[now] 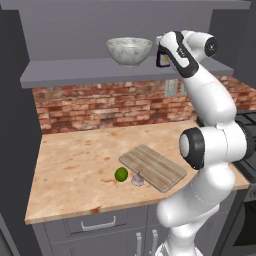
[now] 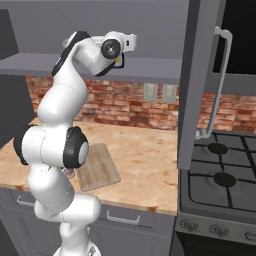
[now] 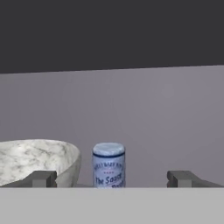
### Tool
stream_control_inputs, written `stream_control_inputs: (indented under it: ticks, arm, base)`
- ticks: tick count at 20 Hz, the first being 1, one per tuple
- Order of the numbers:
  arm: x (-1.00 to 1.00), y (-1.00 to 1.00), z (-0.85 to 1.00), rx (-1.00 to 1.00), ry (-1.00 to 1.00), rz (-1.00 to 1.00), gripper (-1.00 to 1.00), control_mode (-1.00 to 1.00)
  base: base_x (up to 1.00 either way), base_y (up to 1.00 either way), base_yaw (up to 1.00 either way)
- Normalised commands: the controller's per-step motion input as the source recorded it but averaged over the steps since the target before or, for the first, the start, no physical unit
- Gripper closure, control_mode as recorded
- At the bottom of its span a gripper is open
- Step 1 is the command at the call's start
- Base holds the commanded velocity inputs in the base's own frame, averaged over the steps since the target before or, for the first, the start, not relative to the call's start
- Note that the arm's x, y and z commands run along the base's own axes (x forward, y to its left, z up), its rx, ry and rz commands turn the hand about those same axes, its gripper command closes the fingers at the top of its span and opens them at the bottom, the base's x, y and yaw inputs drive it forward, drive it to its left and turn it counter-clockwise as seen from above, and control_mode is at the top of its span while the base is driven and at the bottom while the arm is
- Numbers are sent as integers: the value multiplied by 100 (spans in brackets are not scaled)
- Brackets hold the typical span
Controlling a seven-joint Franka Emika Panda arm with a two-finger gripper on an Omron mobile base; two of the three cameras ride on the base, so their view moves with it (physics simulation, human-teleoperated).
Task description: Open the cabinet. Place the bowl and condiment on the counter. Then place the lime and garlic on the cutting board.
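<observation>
Bowl and condiment jar side by side on cabinet shelf. Gripper spread wide, empty, facing jar. Lime and garlic on counter, beside cutting board.

The only writing I could see was on the condiment can that stood on the cabinet shelf. Its light blue label carried blue letters; I read "The Sauce" on it, with a line of small letters above that was too blurred to read.
</observation>
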Motion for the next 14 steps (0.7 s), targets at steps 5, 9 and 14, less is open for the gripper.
stream_control_inputs:
  ticks: [5, 9, 14]
  arm:
    - [0, 0, 0, 0, -1, 2, -100, -100]
    - [0, 0, 0, 0, -1, 2, -100, -100]
    - [4, 0, 0, 0, 0, 2, -100, -100]
  base:
    - [0, 0, 0]
    - [0, 0, 0]
    - [0, 0, 0]
